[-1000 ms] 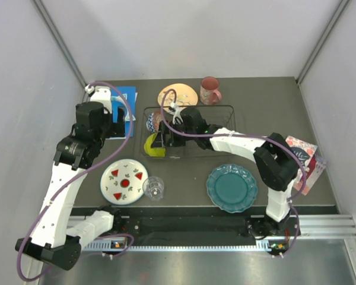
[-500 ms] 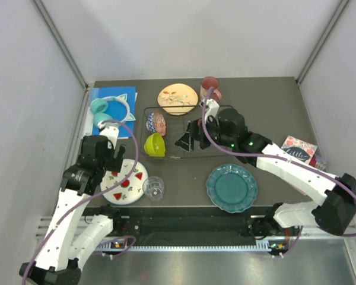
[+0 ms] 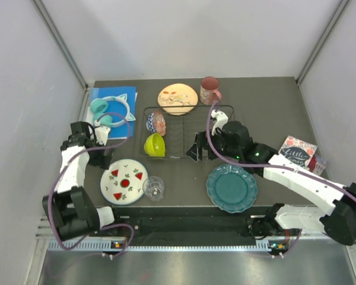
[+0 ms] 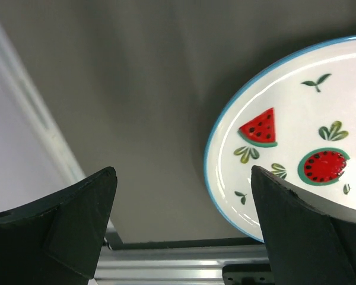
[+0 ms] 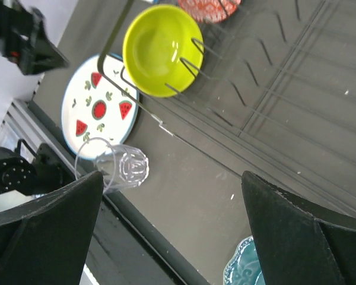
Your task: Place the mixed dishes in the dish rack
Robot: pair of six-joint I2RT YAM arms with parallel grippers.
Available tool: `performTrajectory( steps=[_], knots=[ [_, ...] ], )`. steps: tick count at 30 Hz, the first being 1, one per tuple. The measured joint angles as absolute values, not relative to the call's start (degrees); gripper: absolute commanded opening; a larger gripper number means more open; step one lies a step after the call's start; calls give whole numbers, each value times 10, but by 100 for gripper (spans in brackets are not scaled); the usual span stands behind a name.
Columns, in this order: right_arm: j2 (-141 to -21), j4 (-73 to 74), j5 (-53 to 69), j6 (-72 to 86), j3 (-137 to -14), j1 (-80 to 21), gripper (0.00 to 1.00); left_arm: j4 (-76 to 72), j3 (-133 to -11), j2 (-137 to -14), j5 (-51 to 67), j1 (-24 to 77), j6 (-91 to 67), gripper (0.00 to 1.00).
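Hands on both arms are seen spread to full width, and nothing is held by either. The left hand (image 4: 181,208) is hung low over the bare worktop (image 3: 267,107), just beside the left rim of the white plate (image 4: 296,160) painted with red watermelon shapes; whether the plate is touched by a finger cannot be told. The right hand (image 5: 172,208) is hung above the near edge of the dish rack (image 3: 178,133), near the green bowl (image 3: 155,144).

Two bowls are already set in the left end of the rack, the green one and a red-patterned bowl (image 3: 156,123). On the worktop are left the white plate, a small glass (image 3: 154,187) just beside it, a teal plate (image 3: 232,187), a floral plate (image 3: 178,98) and a pink mug (image 3: 210,90).

The white plate is judged stiff, glazed, slippery and easily chipped. It lies flat, so it would best be taken at the rim, with one finger worked under the edge. The glass is judged light and fragile, and would best be gripped gently across its wall.
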State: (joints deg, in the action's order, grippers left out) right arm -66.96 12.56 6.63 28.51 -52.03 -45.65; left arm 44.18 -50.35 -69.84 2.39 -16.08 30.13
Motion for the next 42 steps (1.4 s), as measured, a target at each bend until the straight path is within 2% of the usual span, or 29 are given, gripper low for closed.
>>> performTrajectory(
  steps=[3, 4, 8, 17, 23, 27, 28, 31, 32, 34, 42],
  knots=[
    [-651, 125, 56, 282, -520, -457, 99, 451, -525, -755, 66, -162, 336, 99],
    [-648, 125, 54, 281, -520, -457, 99, 453, -530, -766, 77, -162, 344, 93],
    [-640, 131, 46, 280, -520, -457, 99, 457, -550, -818, 118, -162, 375, 83],
    [-597, 131, 30, 275, -479, -457, 99, 458, -544, -870, 160, -162, 412, 81],
    [-592, 131, 25, 276, -469, -457, 98, 427, -535, -904, 160, -162, 424, 71],
    [-592, 131, 25, 275, -469, -457, 98, 423, -532, -916, 173, -162, 424, 51],
    [-592, 132, 24, 275, -469, -457, 98, 424, -532, -917, 178, -162, 425, 43],
    [-593, 134, 22, 274, -469, -457, 98, 439, -537, -926, 197, -162, 427, 30],
    [-593, 135, 22, 274, -469, -457, 98, 443, -543, -932, 198, -164, 429, 18],
    [-593, 137, 20, 274, -470, -457, 98, 453, -557, -943, 208, -171, 431, 1],
    [-594, 151, 15, 272, -478, -457, 97, 515, -610, -992, 239, -207, 448, 0]
  ],
)
